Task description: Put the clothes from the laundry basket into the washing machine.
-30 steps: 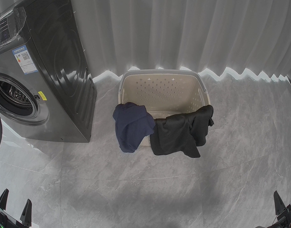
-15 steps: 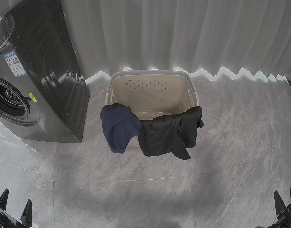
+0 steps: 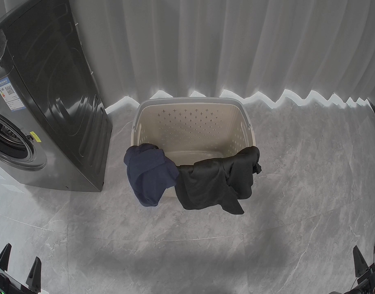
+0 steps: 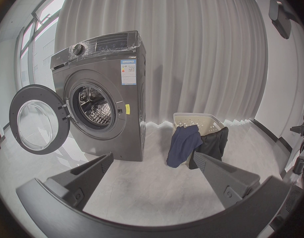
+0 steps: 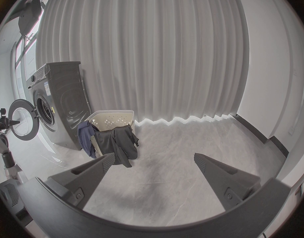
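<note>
Eyes to the left edge of my head view first: the washing machine (image 3: 44, 115) stands there, dark grey, its round drum opening half cut off by the frame. My left wrist camera catches its door (image 4: 34, 118) swung wide open, with the drum bare to the room. Down in the lower left corner of the head view sits my left end effector (image 3: 21, 255), well above the floor (image 3: 187, 250), fingers spread wide and nothing between them.

On to the centre now. The laundry basket (image 3: 191, 102), beige with star-shaped holes, stands on the floor just right of the machine with a gap between the two. It is close in front of the grey curtain (image 3: 236, 37) that fills the top of the frame. The clothes are draped over its near rim. On the left part of that rim a navy garment (image 3: 148, 174) hangs down the outside of the basket. Right beside it and touching it, a black garment (image 3: 212, 180) spreads along the rest of the rim to the right corner, hanging low toward the floor. Behind them the pale bottom of the basket shows.

Last, in the lower right corner, is my right end effector (image 3: 367, 243). It is also well above the floor, fingers wide apart and holding nothing. Both end effectors are well apart from the basket and the clothes.
</note>
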Motion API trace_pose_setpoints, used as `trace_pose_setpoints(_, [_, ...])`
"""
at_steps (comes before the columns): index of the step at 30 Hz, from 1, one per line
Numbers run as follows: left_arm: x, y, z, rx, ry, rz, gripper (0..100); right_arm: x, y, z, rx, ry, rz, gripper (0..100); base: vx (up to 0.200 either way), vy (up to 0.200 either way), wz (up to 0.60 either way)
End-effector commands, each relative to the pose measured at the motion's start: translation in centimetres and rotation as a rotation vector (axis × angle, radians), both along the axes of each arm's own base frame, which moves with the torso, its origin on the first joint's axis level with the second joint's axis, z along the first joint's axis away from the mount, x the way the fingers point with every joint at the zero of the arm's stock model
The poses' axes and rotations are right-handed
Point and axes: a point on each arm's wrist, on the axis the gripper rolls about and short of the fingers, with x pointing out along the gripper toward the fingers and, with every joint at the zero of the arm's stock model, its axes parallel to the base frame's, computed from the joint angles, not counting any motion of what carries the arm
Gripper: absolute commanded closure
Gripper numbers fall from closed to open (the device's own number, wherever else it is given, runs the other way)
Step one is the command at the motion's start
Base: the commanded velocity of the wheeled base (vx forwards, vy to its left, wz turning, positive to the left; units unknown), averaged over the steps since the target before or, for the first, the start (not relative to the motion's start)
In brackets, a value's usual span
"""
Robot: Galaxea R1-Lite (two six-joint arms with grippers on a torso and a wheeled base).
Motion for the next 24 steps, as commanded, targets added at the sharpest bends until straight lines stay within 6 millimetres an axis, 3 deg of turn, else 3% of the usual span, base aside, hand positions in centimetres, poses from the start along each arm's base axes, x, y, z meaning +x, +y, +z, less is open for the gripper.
trace_pose_setpoints(1, [0.05,0.0,-0.51,-0.001,0.007,0.0,0,0.01,0.0,-0.54,0.0,0.003,-0.001,0,0.0,0.0,0.0])
trace_pose_setpoints(7, [0.04,0.0,-0.47,0.001,0.006,0.0,0,0.01,-0.01,-0.54,0.001,0.003,-0.007,0,0.0,0.0,0.0])
trace_pose_setpoints(13, [0.04,0.0,-0.47,0.001,0.006,0.0,0,0.01,-0.01,-0.55,-0.002,0.004,-0.007,0,0.2,0.0,0.0])
trace_pose_setpoints(24, [0.04,0.0,-0.47,0.001,0.006,0.0,0,0.01,-0.01,-0.54,-0.003,0.003,-0.007,0,0.0,0.0,0.0])
